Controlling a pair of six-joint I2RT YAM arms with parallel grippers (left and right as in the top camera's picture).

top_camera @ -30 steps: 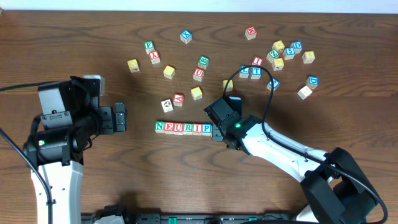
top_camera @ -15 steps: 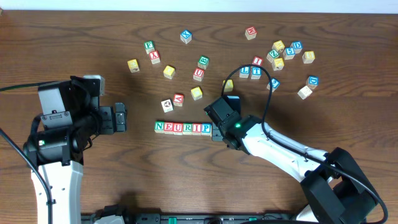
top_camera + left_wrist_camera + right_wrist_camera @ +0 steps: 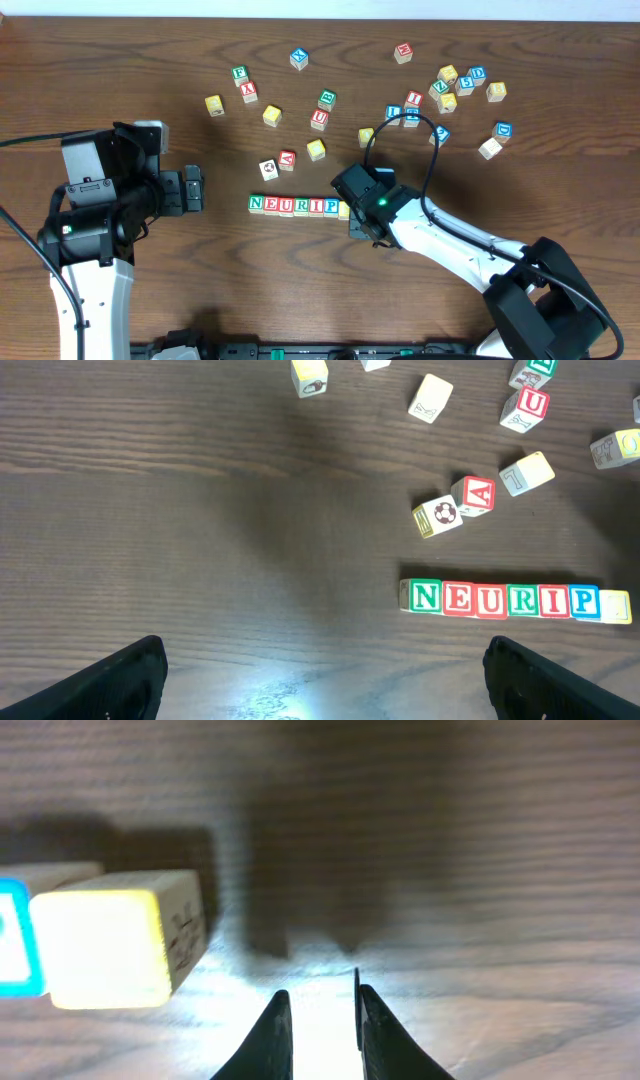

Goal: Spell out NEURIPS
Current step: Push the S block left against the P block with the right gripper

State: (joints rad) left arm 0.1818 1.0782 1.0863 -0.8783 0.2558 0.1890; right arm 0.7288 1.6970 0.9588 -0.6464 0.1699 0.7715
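NEURIPS row (image 3: 295, 206) sits centre of worktop (image 3: 230, 290), yellow cube (image 3: 344, 210) at its right end. Right fingers (image 3: 277, 1035) slightly open, empty, just right of it. Left fingers (image 3: 125, 678) spread wide, empty, well left.

yellow cube (image 3: 100, 948) face glare-blurred, blue-lettered cube (image 3: 12, 935) cut off left

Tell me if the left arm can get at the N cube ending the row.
Probably yes. The left gripper stands open, facing the N cube across bare table, with nothing between them; the right gripper is at the row's far end.
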